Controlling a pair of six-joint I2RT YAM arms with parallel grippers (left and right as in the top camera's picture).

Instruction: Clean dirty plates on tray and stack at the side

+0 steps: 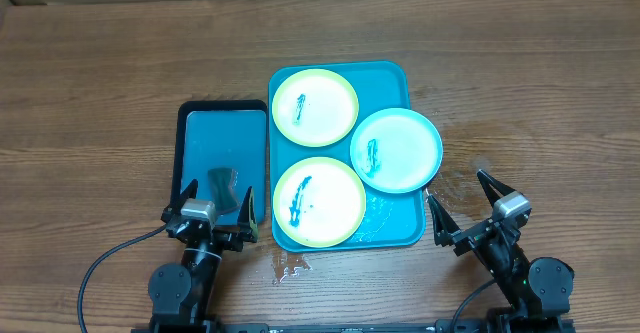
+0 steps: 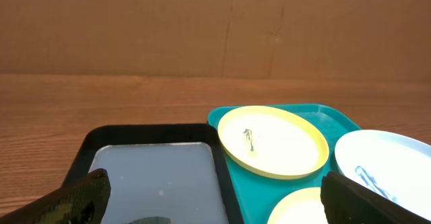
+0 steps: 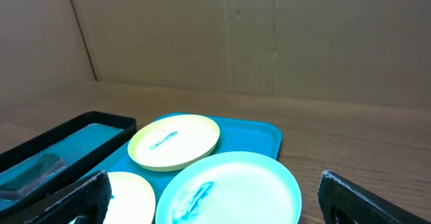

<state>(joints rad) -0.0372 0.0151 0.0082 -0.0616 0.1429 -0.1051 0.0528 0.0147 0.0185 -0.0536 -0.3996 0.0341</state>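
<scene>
Overhead, the teal tray (image 1: 392,81) lay at the centre of the wooden table (image 1: 100,93) with all three plates on it. One yellow-green plate (image 1: 315,107) sat at the tray's upper left, a second yellow-green plate (image 1: 319,202) at its lower left, and the light-blue plate (image 1: 396,150) at the right, reaching over the tray's right edge. Each white centre carried a dark blue streak. Just left of the teal tray stood a smaller black-rimmed tray (image 1: 225,133) with a dark pad-like object (image 1: 224,186) near its lower end; what it was could not be made out. The left gripper (image 1: 216,199) hovered at the lower left of the frame over that small tray's near end, its jaws spread wide and nothing between them. The right gripper (image 1: 457,186) sat at the lower right, just beside the teal tray's lower right corner, likewise spread wide and empty. A small wet patch (image 1: 290,265) glistened on the wood below the teal tray.
</scene>
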